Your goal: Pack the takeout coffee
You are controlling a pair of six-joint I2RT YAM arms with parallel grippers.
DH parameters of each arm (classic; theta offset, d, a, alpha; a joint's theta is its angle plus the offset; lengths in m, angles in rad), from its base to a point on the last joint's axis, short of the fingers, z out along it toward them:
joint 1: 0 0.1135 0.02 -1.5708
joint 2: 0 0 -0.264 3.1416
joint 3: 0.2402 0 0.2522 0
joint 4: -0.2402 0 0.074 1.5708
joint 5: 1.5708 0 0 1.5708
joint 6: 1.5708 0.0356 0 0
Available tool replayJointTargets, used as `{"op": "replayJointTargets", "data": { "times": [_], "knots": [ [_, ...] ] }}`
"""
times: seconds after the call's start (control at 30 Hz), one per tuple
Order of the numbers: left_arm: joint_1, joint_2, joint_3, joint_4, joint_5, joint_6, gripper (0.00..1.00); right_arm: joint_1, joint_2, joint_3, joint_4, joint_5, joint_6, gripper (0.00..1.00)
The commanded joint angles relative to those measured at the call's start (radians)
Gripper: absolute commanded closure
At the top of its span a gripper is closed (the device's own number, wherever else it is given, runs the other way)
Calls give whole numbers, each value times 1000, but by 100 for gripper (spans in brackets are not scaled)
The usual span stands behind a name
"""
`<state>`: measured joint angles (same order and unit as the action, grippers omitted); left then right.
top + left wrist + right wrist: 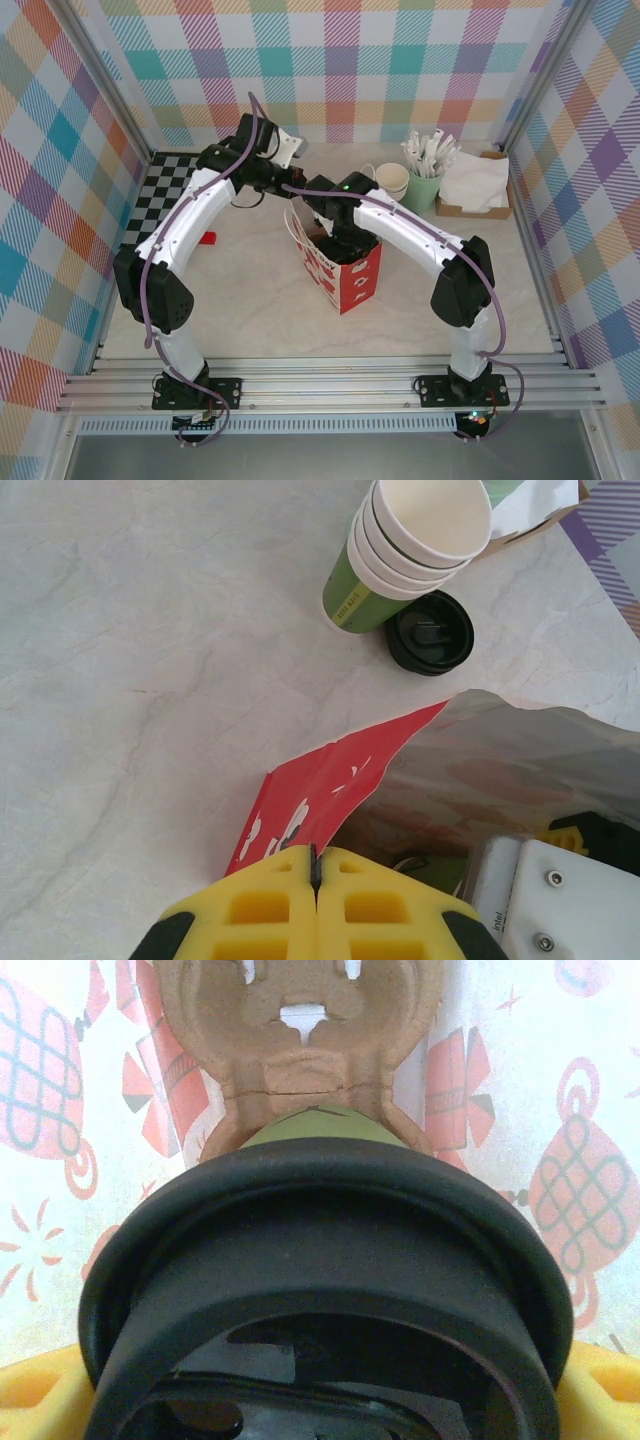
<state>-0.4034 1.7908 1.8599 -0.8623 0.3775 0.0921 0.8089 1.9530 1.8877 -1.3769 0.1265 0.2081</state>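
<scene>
From above, both arms bend inward over a red paper bag (355, 280) printed with white figures, standing open in the middle of the pale, marbled counter (250, 300). The left arm (190, 220) reaches to the bag's far-left rim and the right arm (415, 235) dips its wrist into the mouth. Behind the bag stand a stack of lidless cups (392, 180), a pale-green cup of white-wrapped sticks (427, 175) and a cardboard box of napkins (478, 188). From the left wrist, the left arm's fingers (265, 915) — yellow and blocky — are pressed together, pinching the bag's thin red rim. The bag's lining is pale and crinkled, and a loose black lid (430, 632) lies flat just beside the foot of the stack. From the right wrist, the takeout coffee (320, 1250) sits down inside the bag, upright, its long axis running straight away from the camera. The glossy round black lid is nearest, and the matte green wall narrows toward a moulded brown pulp carrier (300, 1020) at the bottom. The right arm's fingers (30, 1400) show yellow at either side of the lid — spread wide, gripping the cup.
</scene>
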Motion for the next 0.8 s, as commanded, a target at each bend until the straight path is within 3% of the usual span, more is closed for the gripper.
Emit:
{"op": "replayJointTargets", "data": {
  "times": [0.0,0.77],
  "knots": [
    [3,0,-15,-7,23,-20,100,-8,-34,-18,17,-21,-6,60],
    [3,-8,-28,-4,29,-24,100,-17,-35,-64,67,-52,-24,60]
  ]
}}
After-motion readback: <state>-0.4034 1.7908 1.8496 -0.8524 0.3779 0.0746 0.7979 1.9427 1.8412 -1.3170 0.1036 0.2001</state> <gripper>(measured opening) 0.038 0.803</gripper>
